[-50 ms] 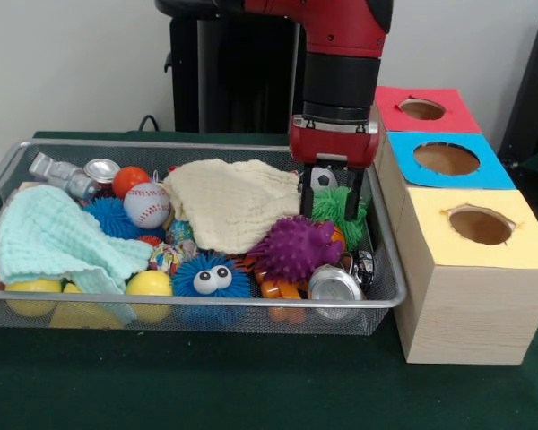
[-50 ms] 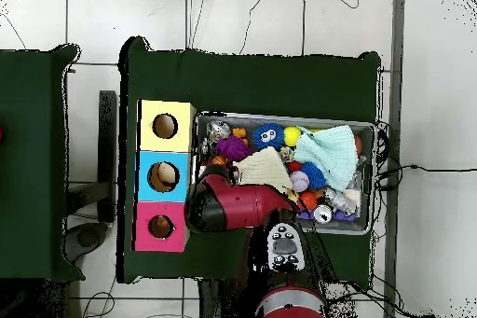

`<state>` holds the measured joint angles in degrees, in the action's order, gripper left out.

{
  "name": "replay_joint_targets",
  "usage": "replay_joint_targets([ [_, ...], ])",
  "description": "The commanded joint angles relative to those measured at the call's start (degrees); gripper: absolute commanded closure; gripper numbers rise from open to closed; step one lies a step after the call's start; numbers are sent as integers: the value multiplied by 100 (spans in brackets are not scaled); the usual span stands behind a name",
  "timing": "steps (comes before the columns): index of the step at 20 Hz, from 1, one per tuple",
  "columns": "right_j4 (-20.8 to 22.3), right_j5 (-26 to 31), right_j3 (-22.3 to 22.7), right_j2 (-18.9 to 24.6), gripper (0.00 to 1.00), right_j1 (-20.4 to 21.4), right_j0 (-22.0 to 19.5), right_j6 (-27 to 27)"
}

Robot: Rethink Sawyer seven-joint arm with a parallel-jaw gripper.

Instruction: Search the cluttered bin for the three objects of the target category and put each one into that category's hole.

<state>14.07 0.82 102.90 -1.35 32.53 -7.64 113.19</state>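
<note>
A wire mesh bin [image 1: 387,296] is sitting on the dark green surface [image 1: 206,385], crowded with toys and cloths. At its left end a mint waffle-weave cloth [image 1: 54,237] is draping over yellow balls [image 1: 148,284], with a silvery metal robot-like toy [image 1: 61,175] and a tin can [image 1: 101,170] lying behind it beside an orange ball [image 1: 128,179] and a stitched white baseball [image 1: 146,205]. A spiky blue ball [image 1: 110,217] is nestling under the baseball, and a fuzzy blue ball with googly eyes [image 1: 211,277] is resting against the front mesh. In the middle a cream knitted cloth [image 1: 233,202] is lying crumpled, and to its right a purple rubbery spiked ball [image 1: 296,248] is sitting above another shiny can [image 1: 334,285]. The red and black arm is reaching down at the right end of the bin, its pincer [image 1: 332,202] lowered onto a green spiky toy [image 1: 338,206]; the pincer is apart. Just right of the bin, light wooden boxes are standing in a row, topped red [image 1: 426,109], blue [image 1: 446,159] and yellow [image 1: 481,226], each with a round hole. The overhead view is showing what the front one is not: a pale round thing lying inside the blue box's hole [image 2: 164,176], while the arm is hiding the pincer there.
</note>
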Motion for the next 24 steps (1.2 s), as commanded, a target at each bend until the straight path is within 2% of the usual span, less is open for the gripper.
replay_joint_targets([
  [1, 264, -972, 214, -237, 0, -899, 108, 787],
  [4, 125, -1190, 306, -228, 0, -1064, 114, 915],
  [8, -91, -1396, 282, -464, 0, -1231, 369, 939],
  [11, -157, -1697, 336, -409, 0, -1396, 338, 1008],
  [15, -192, -1797, 416, -139, 0, -1234, 218, 1093],
  [20, -325, -1600, 308, 194, 0, -982, 123, 1135],
  [23, -378, -1666, 253, 93, 0, -1025, 209, 1105],
  [24, -379, -1853, 227, 9, 0, -1081, 262, 1105],
])
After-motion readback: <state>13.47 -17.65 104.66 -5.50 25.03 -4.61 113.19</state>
